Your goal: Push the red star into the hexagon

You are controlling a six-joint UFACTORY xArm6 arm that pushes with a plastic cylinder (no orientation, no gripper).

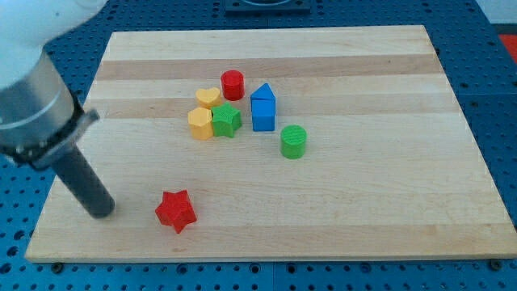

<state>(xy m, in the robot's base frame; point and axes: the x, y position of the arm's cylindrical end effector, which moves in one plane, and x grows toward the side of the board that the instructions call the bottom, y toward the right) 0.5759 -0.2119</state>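
The red star lies near the view's bottom left of the wooden board. The yellow hexagon sits up and to the right of it, in a cluster near the board's middle. My tip rests on the board to the left of the red star, a short gap apart from it. The dark rod slants up to the view's left into the arm.
The cluster also holds a yellow heart, a green star, a red cylinder, a blue triangle block and a blue cube. A green cylinder stands to the right of them.
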